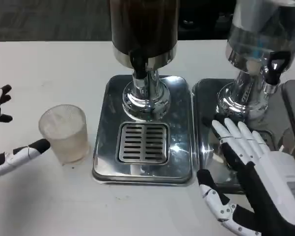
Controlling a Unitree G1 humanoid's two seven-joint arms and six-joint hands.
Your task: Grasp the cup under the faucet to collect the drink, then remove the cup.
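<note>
Reaching in over the near right part of the white bench (49,206), the right robot hand (257,169) is spread wide with its fingers apart, holding nothing; its fingertips lie over the middle of the right-hand steel base (206,93). At the near left edge, the left robot hand (5,140) is also open and empty, fingers splayed, one black-tipped finger pointing toward the cup (65,132) and ending just beside it; whether it touches cannot be told. The cup, a clear ribbed plastic tumbler, stands upright on the bare bench left of centre, just beside the left edge of the middle steel tray (105,162) and not under any faucet. That tray carries a slotted drain grille (143,142) near its front. Behind the grille rises a chrome pedestal (146,96) with a black faucet (139,63) above it, under a dark drink tank (144,22). Farther right stands a second dispenser (262,37) with a clear tank and its own black tap (277,64). Beyond the far edge of the bench lies dark grey floor (44,17).
</note>
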